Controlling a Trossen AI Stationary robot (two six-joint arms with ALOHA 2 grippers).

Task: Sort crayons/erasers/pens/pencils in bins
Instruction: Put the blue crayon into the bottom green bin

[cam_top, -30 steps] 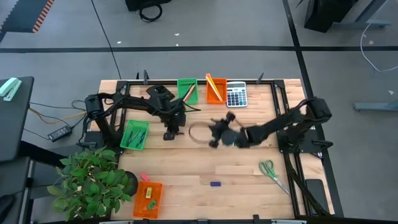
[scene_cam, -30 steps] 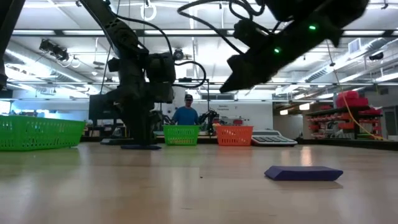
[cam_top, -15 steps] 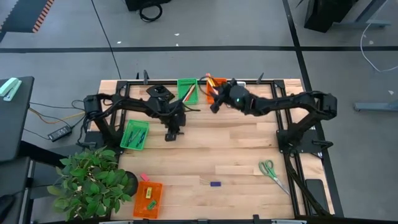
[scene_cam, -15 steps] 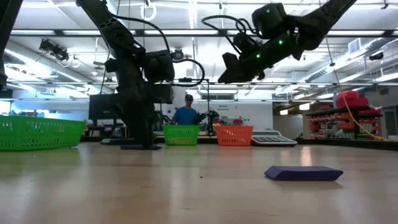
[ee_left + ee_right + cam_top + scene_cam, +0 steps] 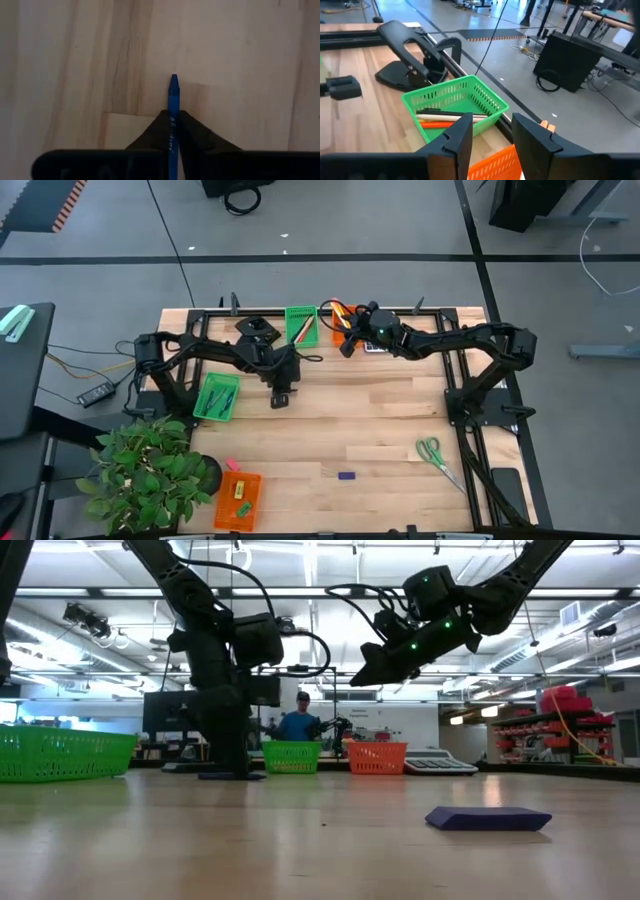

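Blue pen [image 5: 173, 112], slim smooth barrel with pointed tip, lies on pale wood-grain worktop [image 5: 240, 60], centre of the left wrist view; left tool [image 5: 172, 131] pressed in on it, dark tapered fingers [image 5: 196, 134] pinching the barrel from both sides. In the high view left tool [image 5: 279, 397] sits left of frame centre, pointing down at the planks.

Right tool [image 5: 345, 346] hangs above the orange bin [image 5: 346, 328] at top centre, fingers [image 5: 459, 136] spread, nothing between them. Beside that, green bin [image 5: 455, 106], perforated plastic, rectangular, holds long thin sticks, pale and dark. Second green bin [image 5: 216, 396] at middle left, second orange bin [image 5: 238, 500] at lower left with small blocks inside. Flat dark-blue eraser [image 5: 488, 818] lies alone at lower centre of the worktop. Green-handled scissors [image 5: 436, 454] at lower right.
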